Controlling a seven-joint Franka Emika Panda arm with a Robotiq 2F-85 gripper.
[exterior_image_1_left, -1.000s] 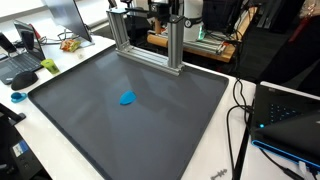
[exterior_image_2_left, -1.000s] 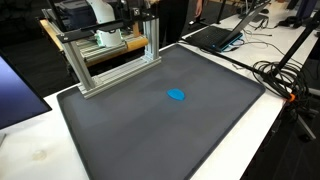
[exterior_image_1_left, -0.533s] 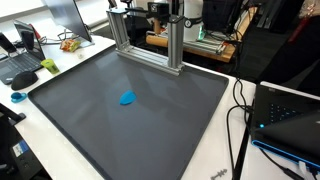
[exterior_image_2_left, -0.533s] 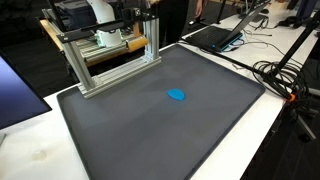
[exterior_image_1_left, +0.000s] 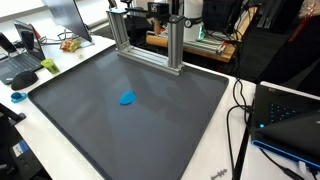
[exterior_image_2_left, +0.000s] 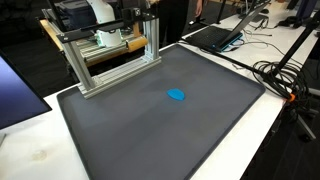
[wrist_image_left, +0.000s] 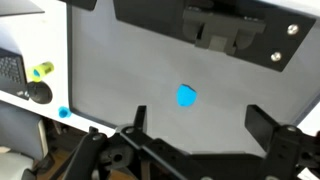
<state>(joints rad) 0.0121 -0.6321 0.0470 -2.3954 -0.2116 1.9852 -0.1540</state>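
Wrist view, looking straight down from well above the table (exterior_image_1_left: 229, 118).

- Pincer (wrist_image_left: 197, 118): fingers (wrist_image_left: 136, 118) enter from the 6 o'clock edge of the wrist view and stand spread wide. Nothing is between them and nothing touches them; only bare mat shows in the gap.
- Small blue piece (wrist_image_left: 186, 96): lies flat on the dark grey mat (wrist_image_left: 120, 70), near the mat's middle in both exterior views (exterior_image_1_left: 128, 98) (exterior_image_2_left: 177, 96). It sits alone, well apart from every mat edge.
- Key relation: in the wrist view the blue piece lies toward 12 o'clock from the gap between the fingers, a shade to 11, and far below them.
- Long axis: the piece reads as a rounded blob with one slight point. It is too small to call a firm axis; in the wrist view it looks a little taller than wide, roughly 12 to 6.
- Aluminium frame (exterior_image_1_left: 150, 45) (exterior_image_2_left: 110, 62) stands on the mat's far edge, well apart from the blue piece.
- The pincer itself cannot be made out in either exterior view.
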